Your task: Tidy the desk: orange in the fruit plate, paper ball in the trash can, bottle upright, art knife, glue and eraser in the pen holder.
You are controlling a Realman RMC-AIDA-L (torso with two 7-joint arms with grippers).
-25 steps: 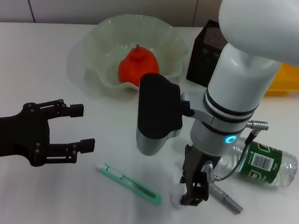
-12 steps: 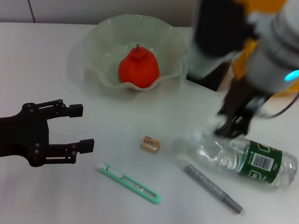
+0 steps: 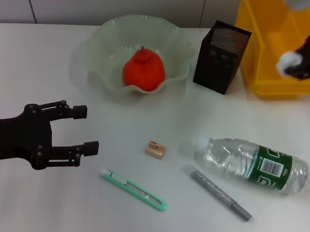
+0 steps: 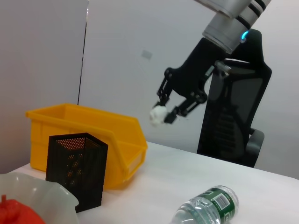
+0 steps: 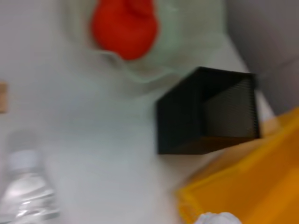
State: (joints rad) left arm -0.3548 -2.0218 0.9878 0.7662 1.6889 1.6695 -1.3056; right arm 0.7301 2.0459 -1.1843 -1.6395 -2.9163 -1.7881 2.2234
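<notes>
My right gripper (image 3: 300,59) hangs over the yellow trash can (image 3: 266,55), shut on the white paper ball (image 3: 285,63); the left wrist view shows the right gripper (image 4: 167,111) pinching the paper ball (image 4: 159,114) above the trash can (image 4: 93,135). The orange (image 3: 143,69) lies in the green fruit plate (image 3: 105,35). A black mesh pen holder (image 3: 221,56) stands beside the trash can. On the table lie the bottle (image 3: 254,164) on its side, the grey glue stick (image 3: 221,195), the tan eraser (image 3: 156,149) and the green art knife (image 3: 135,189). My left gripper (image 3: 83,131) rests open at the left.
The pen holder (image 5: 205,112) stands between the fruit plate and the trash can (image 5: 261,186). The small items lie spread across the front middle of the table. A dark office chair (image 4: 233,126) stands beyond the table's far side.
My right arm has lifted from the table's front, near the glue, and swung back and to the right over the trash can with the paper ball. The left arm has not moved.
</notes>
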